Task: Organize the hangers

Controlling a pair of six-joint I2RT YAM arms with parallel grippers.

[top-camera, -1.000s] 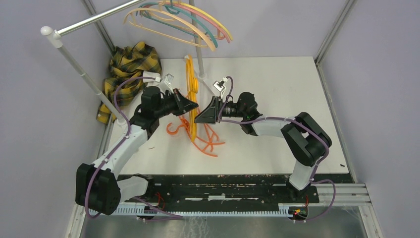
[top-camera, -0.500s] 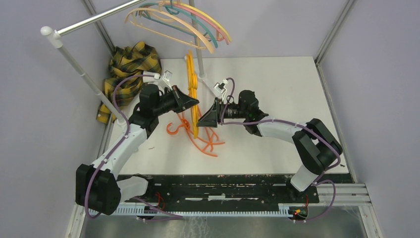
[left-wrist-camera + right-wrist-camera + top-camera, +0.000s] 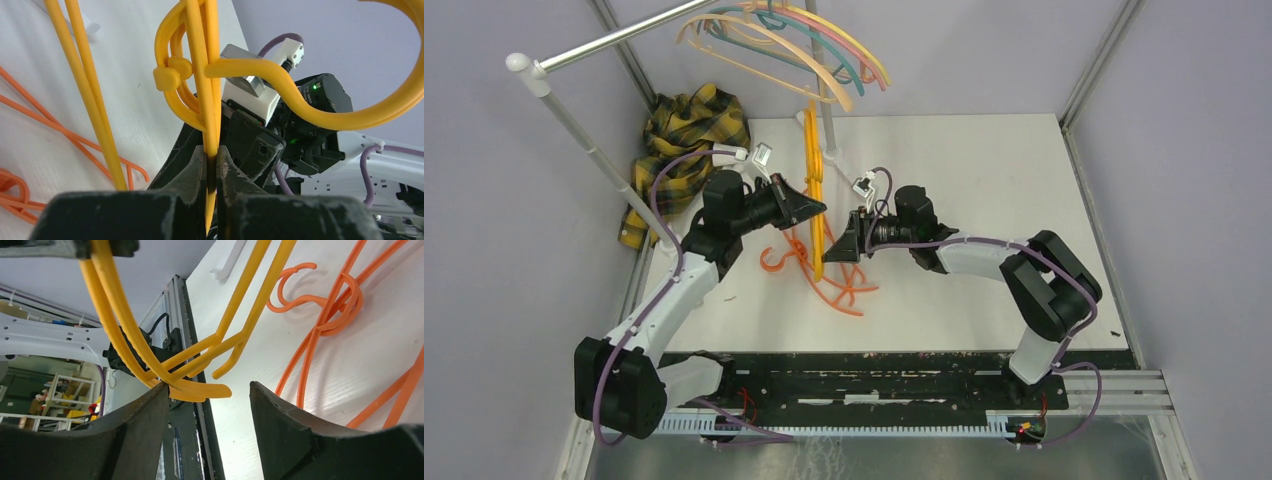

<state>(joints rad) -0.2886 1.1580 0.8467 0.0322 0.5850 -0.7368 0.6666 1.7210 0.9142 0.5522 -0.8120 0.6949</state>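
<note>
The overhead view is evenly and brightly lit, with only soft, faint shadows cast on the white table (image 3: 984,180). In the 2 wrist views the nearest parts of the left gripper (image 3: 211,160) and right gripper (image 3: 207,410) are rendered dark and slightly blurred.

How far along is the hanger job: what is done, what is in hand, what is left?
Done: several hangers hang on the rail. In hand: the left gripper is shut on the yellow hangers, held upright above the table; the right gripper is open beside them. Left: the orange hangers lie tangled on the table.
</note>
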